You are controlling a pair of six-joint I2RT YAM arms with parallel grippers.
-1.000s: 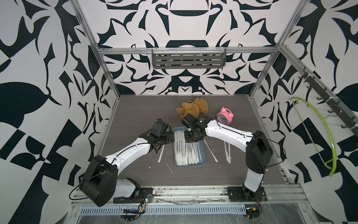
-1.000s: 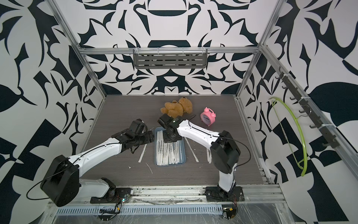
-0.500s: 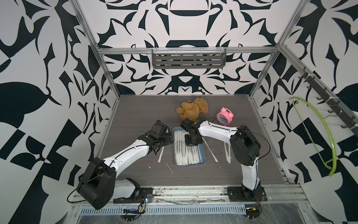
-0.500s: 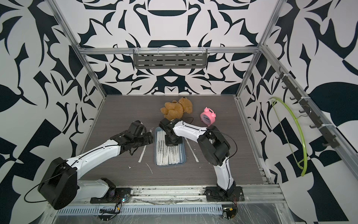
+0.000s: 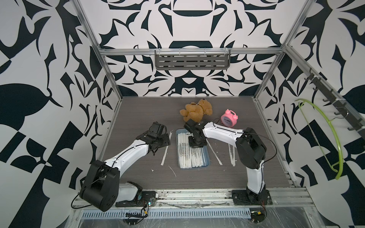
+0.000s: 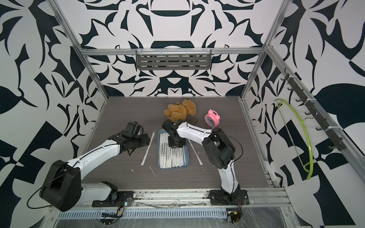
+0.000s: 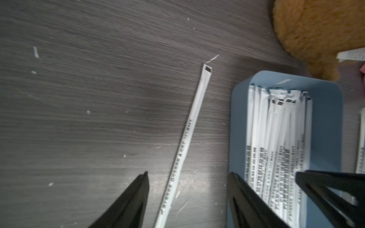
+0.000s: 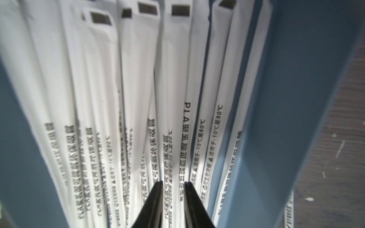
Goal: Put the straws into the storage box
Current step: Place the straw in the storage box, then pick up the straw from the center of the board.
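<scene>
The storage box [image 5: 208, 157] is a blue-grey tray at mid-table, holding several white printed straws [image 5: 189, 156] side by side. My right gripper [image 5: 196, 145] is down in the far half of the storage box [image 8: 296, 98]. Its jaws [image 8: 173, 182] stand slightly open, on either side of one straw lying in the pile [image 8: 138, 79]. My left gripper [image 7: 188, 173] is open just left of the storage box [image 7: 325, 128]. It straddles a single straw [image 7: 185, 142] lying on the table [image 5: 165, 154] without touching it.
More straws lie on the table right of the box [image 5: 214, 153], [image 5: 232, 154]. A brown teddy bear [image 5: 196, 111] and a pink alarm clock [image 5: 229, 118] stand behind the box. Small white scraps [image 5: 172, 170] lie nearer the front. A grey slotted shelf [image 5: 192, 61] hangs on the back wall.
My right arm has folded at the elbow and its gripper has moved down to the straws in the box, its jaws parting slightly. My left gripper's jaws have narrowed a little around the table straw.
</scene>
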